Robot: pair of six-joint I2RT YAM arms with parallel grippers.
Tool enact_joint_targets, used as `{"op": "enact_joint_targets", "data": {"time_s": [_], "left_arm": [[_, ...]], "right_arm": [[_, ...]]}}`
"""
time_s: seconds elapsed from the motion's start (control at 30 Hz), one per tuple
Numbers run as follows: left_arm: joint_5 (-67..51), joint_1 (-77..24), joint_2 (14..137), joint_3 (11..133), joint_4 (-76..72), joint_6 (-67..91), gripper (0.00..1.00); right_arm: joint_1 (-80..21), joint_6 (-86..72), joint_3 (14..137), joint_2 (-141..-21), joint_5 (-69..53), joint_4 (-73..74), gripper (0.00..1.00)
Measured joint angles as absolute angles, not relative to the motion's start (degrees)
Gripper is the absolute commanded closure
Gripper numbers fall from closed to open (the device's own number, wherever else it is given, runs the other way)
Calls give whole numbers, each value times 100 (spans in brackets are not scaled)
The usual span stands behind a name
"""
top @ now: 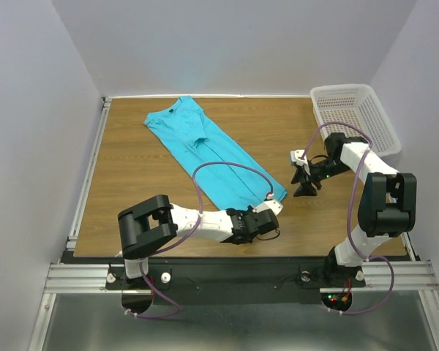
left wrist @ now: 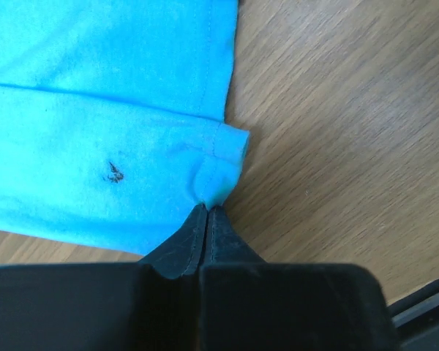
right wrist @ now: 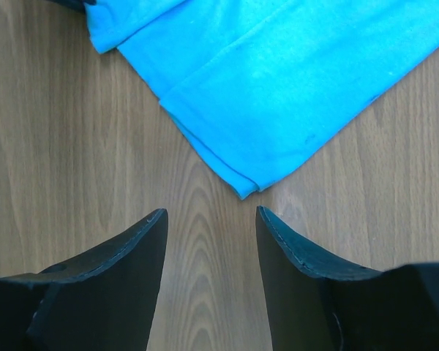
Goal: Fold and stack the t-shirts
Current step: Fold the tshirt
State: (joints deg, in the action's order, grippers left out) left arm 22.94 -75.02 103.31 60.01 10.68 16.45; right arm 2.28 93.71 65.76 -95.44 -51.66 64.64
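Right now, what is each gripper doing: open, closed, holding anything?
Left gripper: shut on a hem corner of the t-shirt.
Right gripper: open, empty, pointing at the shirt's other hem corner without touching it.

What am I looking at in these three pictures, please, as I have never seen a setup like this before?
These are two robot arms bolted side by side at the near edge of a brown wooden table. The wide picture comes from a fixed camera above and behind them; the other two come from a small camera on each wrist, looking past that arm's own black fingers.

On the table lies a plain turquoise-blue t-shirt, folded into a long strip that runs diagonally. A white perforated plastic basket stands at the far right corner.

The left gripper is shut on a corner of the t-shirt's hem, pinching a small pucker of cloth. The right gripper is open over bare wood, just short of another corner of the shirt, and holds nothing.
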Motion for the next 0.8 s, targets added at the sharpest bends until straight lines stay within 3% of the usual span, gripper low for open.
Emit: {"op": "enact_joint_targets", "data": {"time_s": [0.23, 0.8], "left_arm": [[2322, -7505, 10309, 5990, 1059, 1699, 100], [1739, -7450, 9666, 5312, 869, 1684, 100]], "right_arm": [[143, 9824, 6368, -9557, -5076, 6613, 38], [-1096, 9810, 6584, -10558, -4530, 6119, 38]]}}
